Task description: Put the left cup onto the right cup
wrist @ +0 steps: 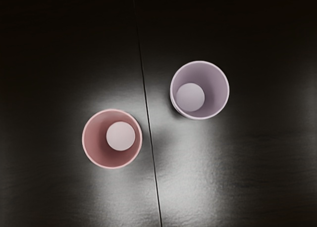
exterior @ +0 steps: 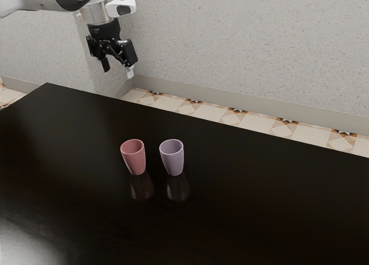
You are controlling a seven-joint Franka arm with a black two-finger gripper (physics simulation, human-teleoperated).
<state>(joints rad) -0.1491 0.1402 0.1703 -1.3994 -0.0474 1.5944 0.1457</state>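
Two cups stand upright side by side on the dark table (exterior: pixel 259 207). The pink cup (exterior: pixel 133 156) is toward the exterior view's left, the lilac cup (exterior: pixel 172 157) just to its right with a small gap between them. My gripper (exterior: pixel 117 67) hangs high above the table's far left part, well away from both cups, open and holding nothing. From above, the wrist view looks into the pink cup (wrist: pixel 112 138) and the lilac cup (wrist: pixel 199 90), both empty.
A seam (wrist: pixel 148 118) in the tabletop runs between the two cups. Behind the table lie a patterned tile floor (exterior: pixel 259 123) and a speckled grey wall (exterior: pixel 248 40).
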